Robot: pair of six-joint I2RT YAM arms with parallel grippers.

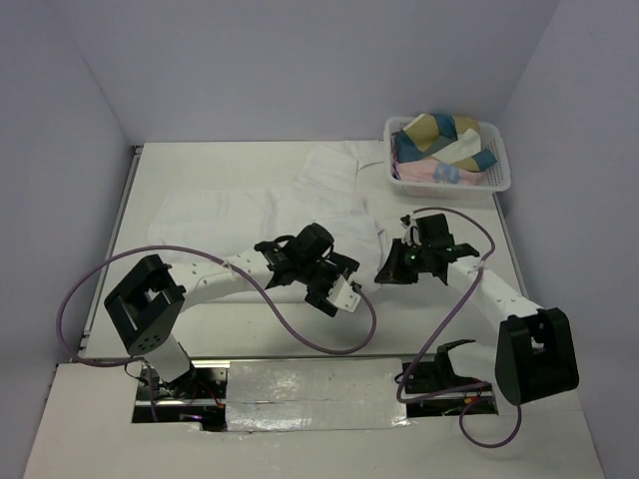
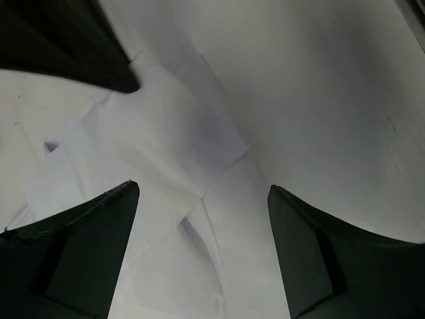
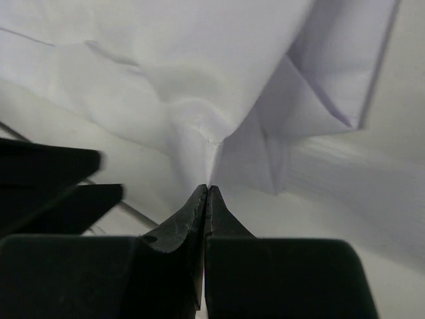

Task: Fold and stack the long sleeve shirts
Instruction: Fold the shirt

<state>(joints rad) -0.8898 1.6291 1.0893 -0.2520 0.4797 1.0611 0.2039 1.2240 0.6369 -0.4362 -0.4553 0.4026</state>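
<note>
A white long sleeve shirt lies spread across the middle of the table, one sleeve reaching toward the back right. My left gripper is open and hovers over the shirt's near right edge. In the left wrist view its jaws stand wide apart over folded cloth and hold nothing. My right gripper is just right of it at the same edge. In the right wrist view its jaws are shut on a pinch of the shirt, which gathers into creases at the tips.
A white lattice basket with blue, tan and pink cloths stands at the back right corner. Purple cables loop from both arms over the near table. Walls close in the table at left, back and right.
</note>
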